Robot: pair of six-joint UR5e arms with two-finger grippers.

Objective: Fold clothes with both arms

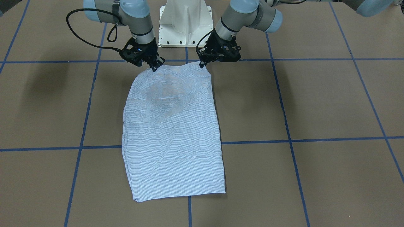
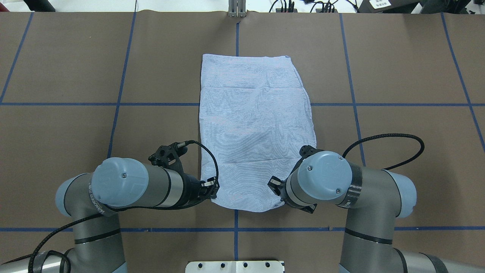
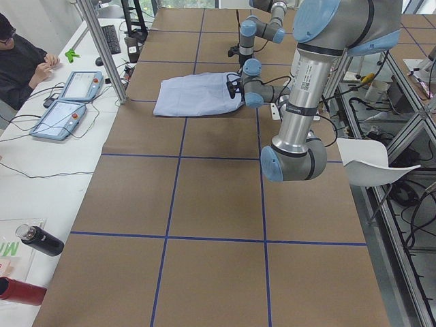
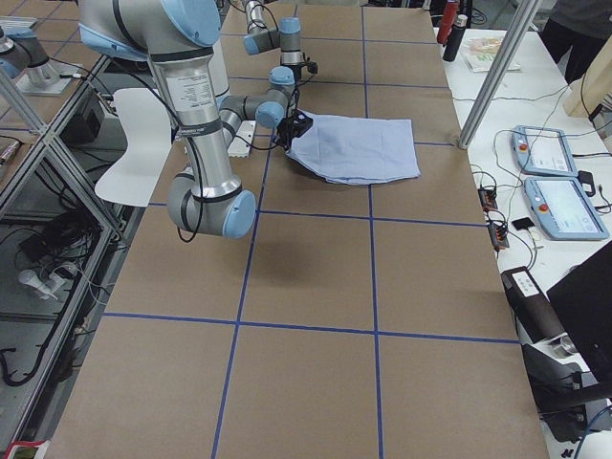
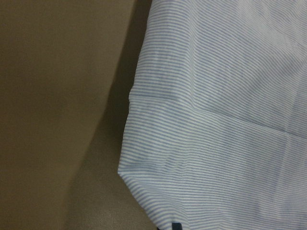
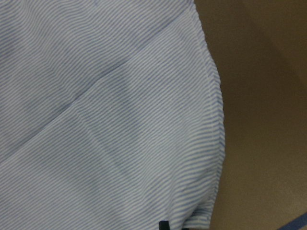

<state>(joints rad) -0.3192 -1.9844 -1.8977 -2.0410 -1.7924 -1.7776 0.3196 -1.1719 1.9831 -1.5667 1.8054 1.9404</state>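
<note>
The clothes, one light blue-and-white striped shirt [image 1: 172, 132], lie folded into a long rectangle on the brown table, also visible from above [image 2: 254, 125]. The shirt's edge nearest the robot is raised a little off the table. My left gripper [image 1: 202, 64] is shut on one corner of that edge, and my right gripper [image 1: 154, 66] is shut on the other. From overhead, the left gripper [image 2: 211, 190] shows at the cloth's corner, while the right one is mostly hidden under its wrist. Both wrist views are filled with striped cloth [image 5: 225, 124] [image 6: 105, 124]. Collar, buttons and sleeves are hidden.
The white pedestal base [image 1: 185, 22] stands just behind the grippers. Blue tape lines [image 1: 290, 138] grid the table. A person [image 3: 20, 61] sits at a side bench with tablets [image 3: 65, 109]. A white curved panel beside the arms is part of the robot's stand.
</note>
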